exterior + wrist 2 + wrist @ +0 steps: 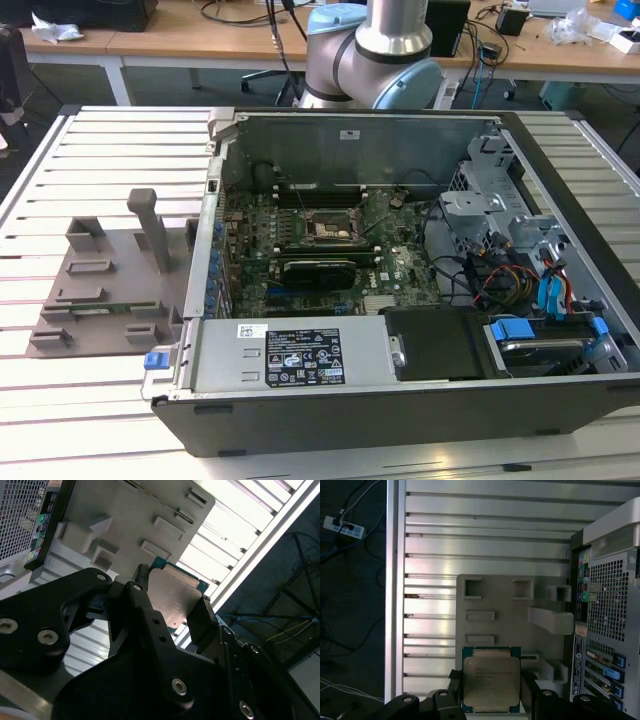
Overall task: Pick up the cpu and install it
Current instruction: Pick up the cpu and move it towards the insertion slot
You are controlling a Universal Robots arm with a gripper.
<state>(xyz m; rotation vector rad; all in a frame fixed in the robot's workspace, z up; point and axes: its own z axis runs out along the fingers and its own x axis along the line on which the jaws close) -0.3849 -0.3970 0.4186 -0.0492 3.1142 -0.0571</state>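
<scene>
- Slatted silver metal surface.
- Flat grey plastic holder plate on it, at the exterior view's left.
- Open black computer case just beside the plate.

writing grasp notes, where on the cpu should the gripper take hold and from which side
Probably by two opposite thin edges of the cpu, coming square onto its flat metal top. It is a thin flat square, so only the edges offer parallel faces. The gripper holds it that way in both wrist views.
</scene>
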